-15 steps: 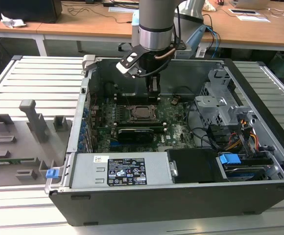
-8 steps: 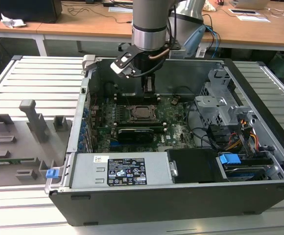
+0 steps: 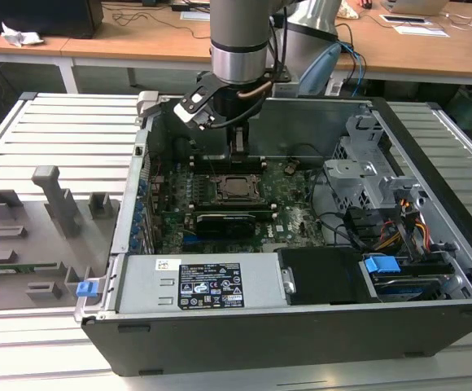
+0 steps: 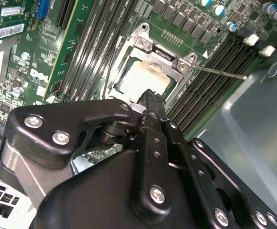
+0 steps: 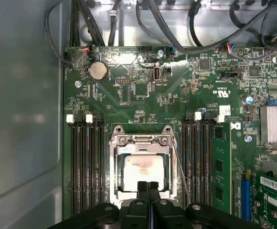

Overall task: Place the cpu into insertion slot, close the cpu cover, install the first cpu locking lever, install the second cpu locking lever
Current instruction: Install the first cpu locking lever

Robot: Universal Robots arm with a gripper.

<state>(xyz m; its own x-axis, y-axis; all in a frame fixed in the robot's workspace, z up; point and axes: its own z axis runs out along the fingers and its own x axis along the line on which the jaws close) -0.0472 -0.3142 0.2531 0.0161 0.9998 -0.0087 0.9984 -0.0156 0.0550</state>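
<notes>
Hovering right over the socket, the claw has its two fingers pinched together with nothing between them, tips at the edge of the cpu cover. My guess is it's shut like that to poke and push thin metal bits, not to grab anything. The cpu already lies in the insertion slot, its pale silvery face showing through the cover's window. One thin locking lever angles out beside the frame and looks unlatched to me.

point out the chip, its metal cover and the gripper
chip (image 5: 143, 170): first wrist view, middle of its silver face
metal cover (image 5: 115, 167): first wrist view, a side rail of the frame
gripper (image 5: 147, 186): first wrist view, between its fingertips
</notes>
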